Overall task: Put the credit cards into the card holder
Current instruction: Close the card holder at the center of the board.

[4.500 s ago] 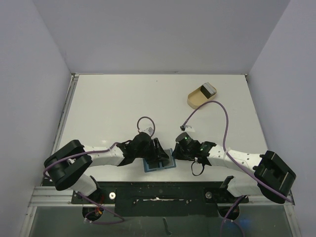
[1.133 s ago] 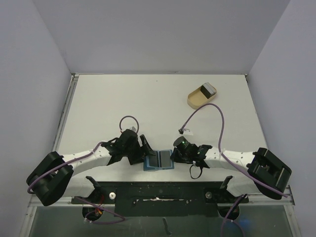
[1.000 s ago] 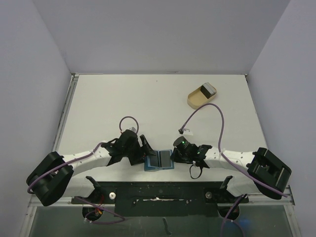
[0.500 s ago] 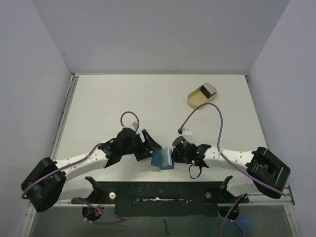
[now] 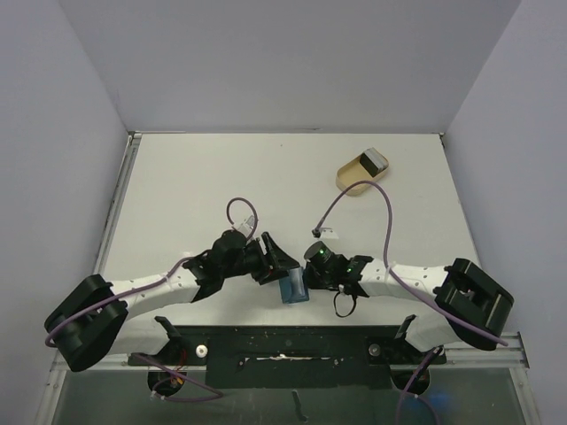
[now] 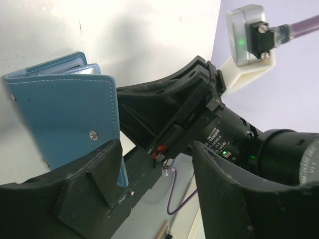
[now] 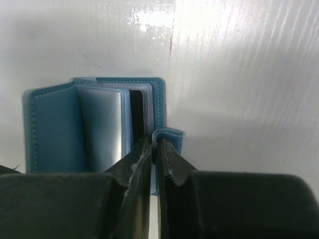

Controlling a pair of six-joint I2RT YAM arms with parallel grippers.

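**A:** Top external view, item one: where was the card holder [image 5: 293, 288]?

**B:** It was on the table [image 5: 195, 186], close to the near edge. It stood half folded, directly between the two gripper heads.

**A:** Item two: condition of the right gripper [image 7: 154, 144]?

**B:** It was clamped. In its wrist view the two fingers were pressed together on the closing tab [image 7: 168, 133] at the holder's right cover, with blue material pinched between them.

**A:** Item three: the left gripper [image 5: 276, 262]?

**B:** It was released, with the jaws spread wide and nothing held between them. In its wrist view the lower finger [image 6: 92, 181] sat at the bottom corner of the blue outer cover, just below the snap [image 6: 92, 134]. I could not confirm that it was touching. The other finger was well apart from the holder.

**A:** Item four: the credit cards?

**B:** Two card faces showed between the open covers, one silvery [image 7: 102, 130] and one dark [image 7: 135, 117], both set in the inner pockets. One more grey card [image 5: 376, 160] lay at the far end of the tan oval dish [image 5: 351, 179]. The dish was toward the far right corner, well apart from both arms
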